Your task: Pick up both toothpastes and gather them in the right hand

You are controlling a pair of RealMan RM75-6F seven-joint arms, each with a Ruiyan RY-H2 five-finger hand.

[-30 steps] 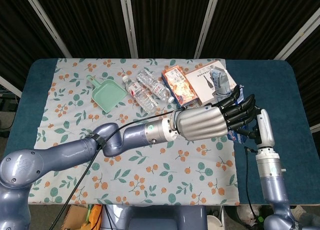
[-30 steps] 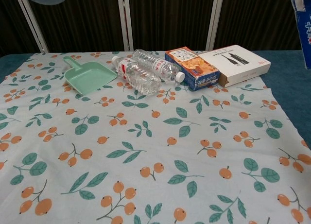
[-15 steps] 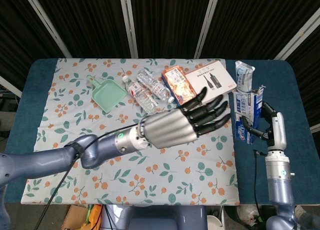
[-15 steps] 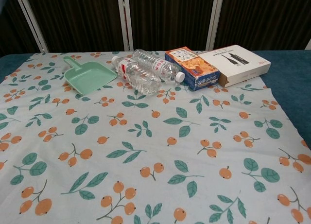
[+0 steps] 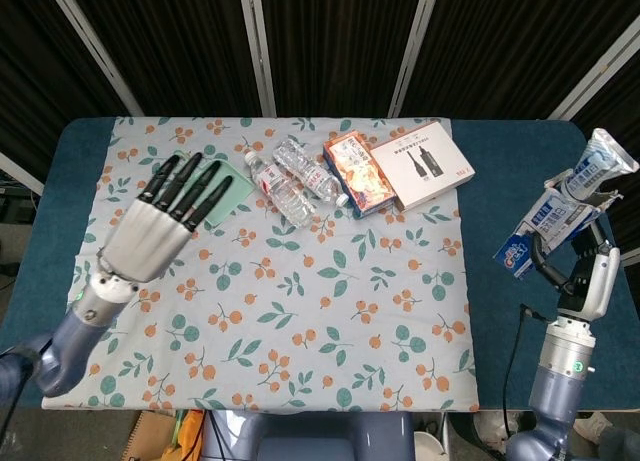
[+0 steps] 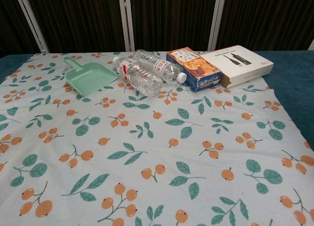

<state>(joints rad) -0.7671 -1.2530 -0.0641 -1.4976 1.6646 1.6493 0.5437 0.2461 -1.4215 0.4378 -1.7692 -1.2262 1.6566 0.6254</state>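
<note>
Blue-and-white toothpastes point(image 5: 565, 211) are sitting bundled together in the right hand point(image 5: 583, 266) at about three o'clock, over the bare blue table point(image 5: 520, 311) beside the floral cloth point(image 6: 162, 152). The left hand point(image 5: 165, 226) is hovering at nine o'clock with fingers spread wide, holding nothing, covering part of the green dustpan point(image 6: 91, 78). Two water bottles point(image 6: 147, 71) are lying at twelve o'clock.

Head view: outstretched fingers of silver-and-black left hand point(image 5: 165, 226) cover part of the mint-green plastic dustpan point(image 5: 238, 190). Right hand point(image 5: 580, 264) largely hidden behind blue-and-white toothpaste tubes point(image 5: 560, 209); tube print too small to read. Chest view shows neither hand.
</note>
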